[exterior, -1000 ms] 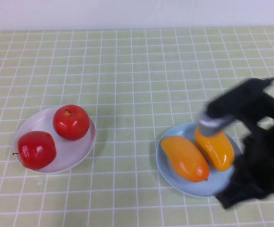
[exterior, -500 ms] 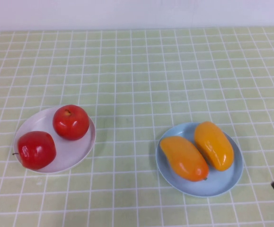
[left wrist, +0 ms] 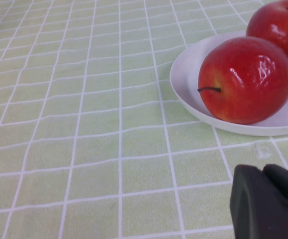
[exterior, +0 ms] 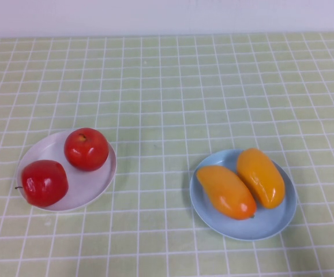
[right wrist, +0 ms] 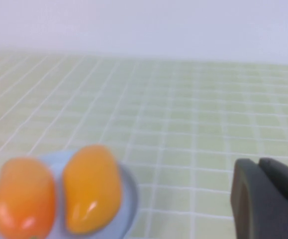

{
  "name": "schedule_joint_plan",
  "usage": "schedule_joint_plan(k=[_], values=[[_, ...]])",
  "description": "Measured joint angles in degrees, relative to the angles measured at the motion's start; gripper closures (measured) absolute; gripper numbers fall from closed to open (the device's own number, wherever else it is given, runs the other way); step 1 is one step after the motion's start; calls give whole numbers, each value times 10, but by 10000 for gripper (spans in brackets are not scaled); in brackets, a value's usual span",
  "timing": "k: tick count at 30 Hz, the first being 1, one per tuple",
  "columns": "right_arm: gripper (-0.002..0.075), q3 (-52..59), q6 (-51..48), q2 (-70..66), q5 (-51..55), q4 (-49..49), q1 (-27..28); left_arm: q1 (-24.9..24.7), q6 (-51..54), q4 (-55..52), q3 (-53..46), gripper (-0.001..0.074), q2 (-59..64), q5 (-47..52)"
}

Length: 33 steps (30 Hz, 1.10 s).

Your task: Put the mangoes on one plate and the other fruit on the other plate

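Jaws: left gripper (left wrist: 268, 201) by apples (left wrist: 245, 79), right gripper (right wrist: 265, 199) by mangoes (right wrist: 91, 189), both shut, neither holding; mangoes glossy, slippery—grasp mid-width.

Right claw (right wrist: 268, 199) apparently off the mangoes (exterior: 244, 182).

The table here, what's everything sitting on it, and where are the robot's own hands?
Apples: two, glossy red, both on the white plate.
White plate: one, on the table's left side.
Mangoes: two, orange-yellow, side by side on the blue plate.
Blue plate: one, light blue, on the table's right side.
Tablecloth: one, pale green with a white grid.
Left gripper: black, apart from the white plate, seen only in its wrist view.
Right gripper: dark grey, apart from the blue plate, seen only in its wrist view.
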State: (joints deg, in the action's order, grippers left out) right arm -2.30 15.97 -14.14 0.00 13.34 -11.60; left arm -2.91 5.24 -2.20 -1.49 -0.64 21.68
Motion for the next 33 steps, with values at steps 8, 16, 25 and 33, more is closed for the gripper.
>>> schedule_joint_plan(k=[8,16,25,33], values=[[741,37,16,142,36,-4,31,0,0,0,0,731,0,0],[741,38,17,146,58,-5,47,0,0,0,0,731,0,0],[741,38,-121,146,96,-89,48,0,0,0,0,731,-1,0],[742,38,-210,148,192,-168,48,0,0,0,0,731,-1,0]])
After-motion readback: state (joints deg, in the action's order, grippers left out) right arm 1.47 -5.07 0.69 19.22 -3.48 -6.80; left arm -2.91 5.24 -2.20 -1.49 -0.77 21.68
